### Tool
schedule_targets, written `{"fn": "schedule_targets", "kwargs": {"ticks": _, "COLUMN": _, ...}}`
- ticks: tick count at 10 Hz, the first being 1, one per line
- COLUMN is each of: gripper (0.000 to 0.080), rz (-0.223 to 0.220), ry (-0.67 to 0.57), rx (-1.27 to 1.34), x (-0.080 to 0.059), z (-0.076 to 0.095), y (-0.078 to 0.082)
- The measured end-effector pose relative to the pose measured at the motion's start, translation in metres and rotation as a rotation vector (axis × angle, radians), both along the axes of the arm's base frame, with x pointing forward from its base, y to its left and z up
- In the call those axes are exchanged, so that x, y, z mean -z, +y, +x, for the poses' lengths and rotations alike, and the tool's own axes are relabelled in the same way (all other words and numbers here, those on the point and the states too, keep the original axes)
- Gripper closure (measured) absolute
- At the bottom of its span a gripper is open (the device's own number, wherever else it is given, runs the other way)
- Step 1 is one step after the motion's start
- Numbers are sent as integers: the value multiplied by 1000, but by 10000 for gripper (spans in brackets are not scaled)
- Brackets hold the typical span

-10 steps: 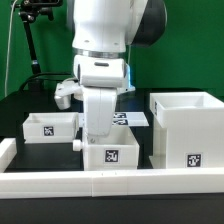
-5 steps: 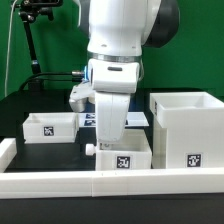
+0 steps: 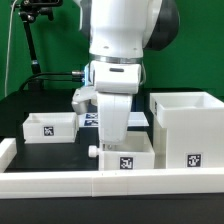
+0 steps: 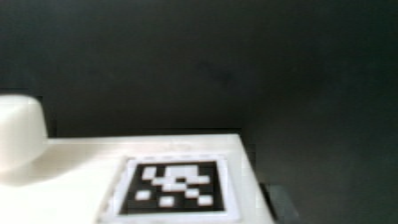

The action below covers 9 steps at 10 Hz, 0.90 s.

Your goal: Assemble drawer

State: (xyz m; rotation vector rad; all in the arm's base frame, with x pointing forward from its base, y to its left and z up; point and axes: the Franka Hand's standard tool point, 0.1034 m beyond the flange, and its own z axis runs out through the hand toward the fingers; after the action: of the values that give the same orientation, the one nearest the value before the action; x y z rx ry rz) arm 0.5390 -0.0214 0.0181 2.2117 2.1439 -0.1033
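Note:
A small white drawer box (image 3: 127, 160) with a marker tag and a round knob (image 3: 92, 150) on its left side stands by the front rail. My gripper (image 3: 114, 138) reaches down into it from above, and its jaws are hidden by the hand and the box's wall. The box has travelled with it. The large open drawer housing (image 3: 187, 125) stands just to the exterior view's right of the box. In the wrist view the box's white face (image 4: 89, 160), its tag (image 4: 175, 186) and the knob (image 4: 16, 130) fill the lower part of the frame close up.
A second small white drawer box (image 3: 50, 127) stands at the exterior view's left. The marker board (image 3: 137, 118) lies behind the arm. A long white rail (image 3: 70, 185) runs along the front edge. A black tripod (image 3: 33, 45) stands at the back left.
My gripper and the small drawer box have moved together toward the exterior view's right, closer to the large housing. Most of the shift came in the first half second.

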Motion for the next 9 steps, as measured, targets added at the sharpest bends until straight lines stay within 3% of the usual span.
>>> {"fn": "schedule_targets", "kwargs": {"ticks": 3, "gripper": 757, "rz": 10, "ry": -29, "rx": 5, "x": 4, "z": 5, "y": 10}}
{"fn": "schedule_targets", "kwargs": {"ticks": 9, "gripper": 757, "rz": 10, "ry": -19, "rx": 10, "x": 5, "z": 5, "y": 12}}
